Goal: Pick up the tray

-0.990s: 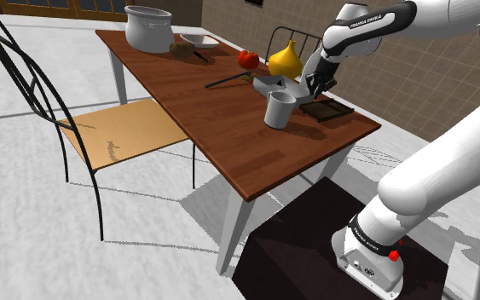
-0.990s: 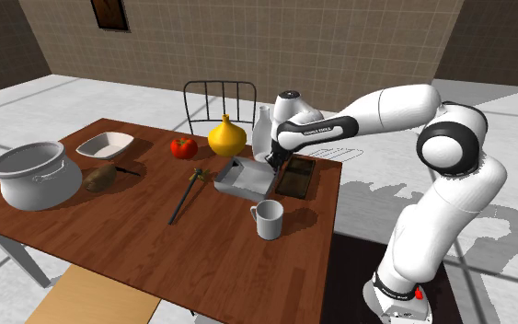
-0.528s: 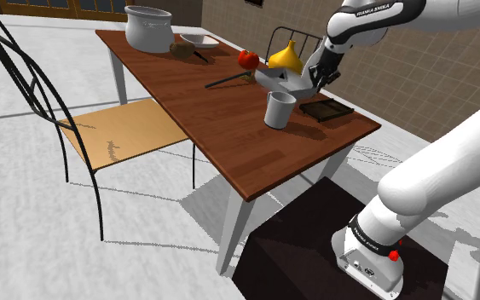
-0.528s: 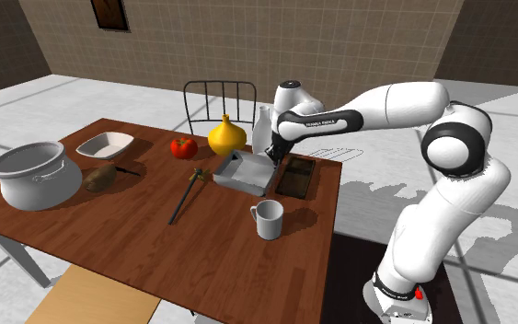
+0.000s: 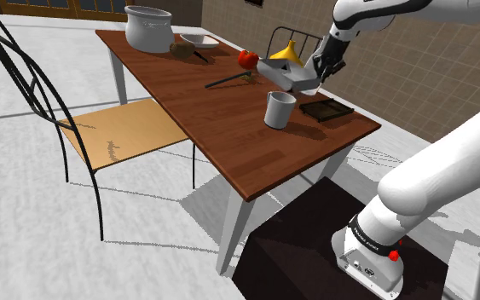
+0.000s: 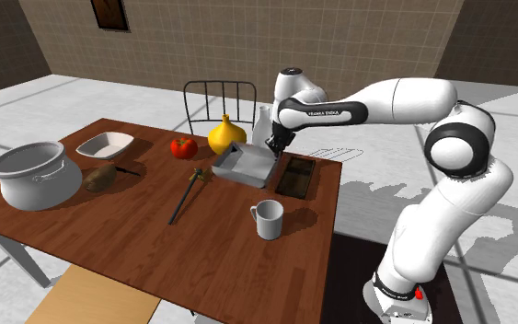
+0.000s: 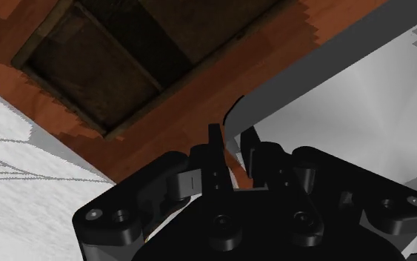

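A grey rectangular tray [image 5: 287, 72] hangs tilted above the brown table [image 5: 221, 136], lifted clear of it. My black gripper [image 5: 317, 75] is shut on the tray's rim at the end nearest the stand. In the second exterior view the tray [image 6: 245, 164] hangs from the gripper [image 6: 273, 150] just in front of the yellow vase. In the wrist view the fingers pinch the tray's thin wall, the gripper [image 7: 229, 139] being at the edge of the grey tray [image 7: 362, 81].
A dark shallow tray [image 5: 326, 108] lies on the table under the hand. A white mug [image 5: 279, 109] stands in front of the lifted tray. A yellow vase [image 5: 291, 51], a tomato [image 5: 247, 59], a stick, a bowl and a large pot [image 5: 148, 27] stand farther along. A wire chair [image 5: 84, 128] stands beside the table.
The gripper has risen with the grey tray, lifting it off the table and up toward the yellow vase. The mug and dark tray have stayed put.
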You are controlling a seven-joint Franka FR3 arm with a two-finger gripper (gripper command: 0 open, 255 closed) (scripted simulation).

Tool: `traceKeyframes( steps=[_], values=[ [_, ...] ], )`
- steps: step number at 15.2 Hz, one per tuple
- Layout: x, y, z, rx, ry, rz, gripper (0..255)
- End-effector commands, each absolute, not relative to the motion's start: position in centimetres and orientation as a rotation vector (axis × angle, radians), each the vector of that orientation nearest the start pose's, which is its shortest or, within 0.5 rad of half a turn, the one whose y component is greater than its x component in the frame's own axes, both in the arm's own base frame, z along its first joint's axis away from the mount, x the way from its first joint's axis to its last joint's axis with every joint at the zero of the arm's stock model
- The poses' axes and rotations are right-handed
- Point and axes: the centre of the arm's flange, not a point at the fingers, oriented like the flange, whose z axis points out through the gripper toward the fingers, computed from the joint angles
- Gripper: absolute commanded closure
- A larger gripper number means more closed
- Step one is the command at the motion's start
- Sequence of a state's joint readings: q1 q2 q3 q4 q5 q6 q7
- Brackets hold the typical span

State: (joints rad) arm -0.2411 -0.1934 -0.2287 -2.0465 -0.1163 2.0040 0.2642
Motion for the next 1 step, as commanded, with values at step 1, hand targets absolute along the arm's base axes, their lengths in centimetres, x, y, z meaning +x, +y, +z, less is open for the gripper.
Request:
traceKeyframes(
  steps=[1],
  values=[
    [45.51,-24.64,53.87,-3.023,1.09,-0.224,255]
  ],
)
